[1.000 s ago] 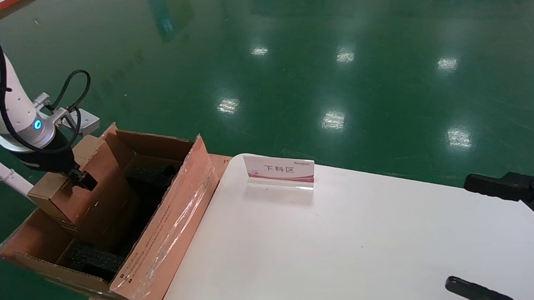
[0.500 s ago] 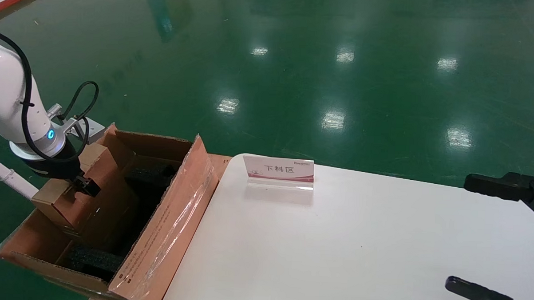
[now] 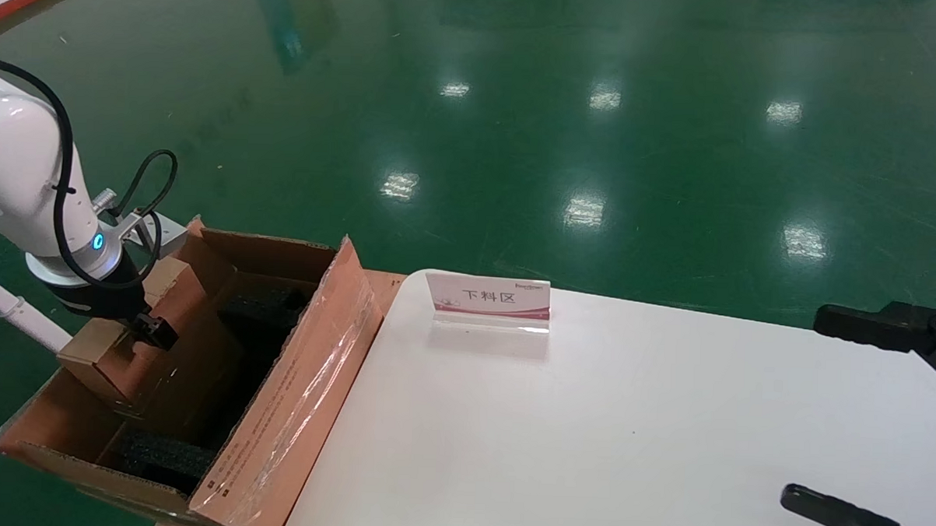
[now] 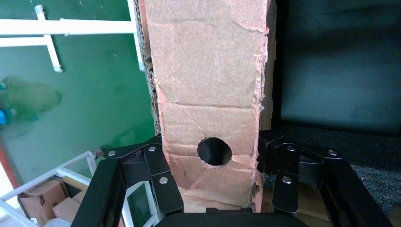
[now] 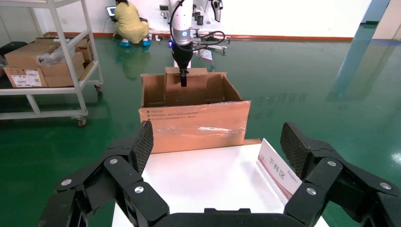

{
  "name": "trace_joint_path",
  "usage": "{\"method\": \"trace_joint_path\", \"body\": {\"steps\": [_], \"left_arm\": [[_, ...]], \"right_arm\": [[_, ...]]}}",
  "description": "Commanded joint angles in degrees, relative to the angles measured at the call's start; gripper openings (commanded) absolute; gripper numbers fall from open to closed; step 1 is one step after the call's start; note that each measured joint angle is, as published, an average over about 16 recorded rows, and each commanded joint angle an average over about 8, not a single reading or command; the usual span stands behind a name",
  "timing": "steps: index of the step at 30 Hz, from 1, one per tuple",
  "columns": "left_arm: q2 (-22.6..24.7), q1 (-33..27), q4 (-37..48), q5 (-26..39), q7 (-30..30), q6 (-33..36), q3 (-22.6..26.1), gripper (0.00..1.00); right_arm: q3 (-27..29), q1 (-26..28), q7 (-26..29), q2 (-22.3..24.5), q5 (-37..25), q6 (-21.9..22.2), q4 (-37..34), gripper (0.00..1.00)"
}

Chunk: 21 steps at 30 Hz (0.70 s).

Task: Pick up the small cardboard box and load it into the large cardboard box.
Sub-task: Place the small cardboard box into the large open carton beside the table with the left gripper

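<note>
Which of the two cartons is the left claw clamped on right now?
The small cardboard box, the compact one with a round hole in its flap. The left claw holds it inside the large cardboard box, the long taped one.

Rough brown cardboard small box [image 4: 208,90], glossy green floor [image 3: 598,104], smooth white table [image 3: 625,440]

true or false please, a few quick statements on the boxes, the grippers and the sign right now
1. The left gripper is shut on the small box. True.
2. The small box lies on the table. False: it is held over the large box, partly inside.
3. The right gripper holds the sign. False: it is open and empty.
4. Black foam sits inside the large box. True.
5. The sign stands on the table. True.
</note>
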Motion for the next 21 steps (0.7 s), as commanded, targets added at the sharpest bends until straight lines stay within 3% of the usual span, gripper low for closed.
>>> {"method": "trace_joint_path", "body": {"steps": [1,21], "left_arm": [[0.0,0.1,0.1,0.0,0.0,0.0,0.0,1.00],[-0.1,-0.3,-0.3,0.0,0.0,0.2,0.1,1.00]], "right_arm": [[0.0,0.0,0.0,0.0,0.0,0.0,0.0,1.00],[0.0,0.0,0.0,0.0,0.0,0.0,0.0,1.00]]}}
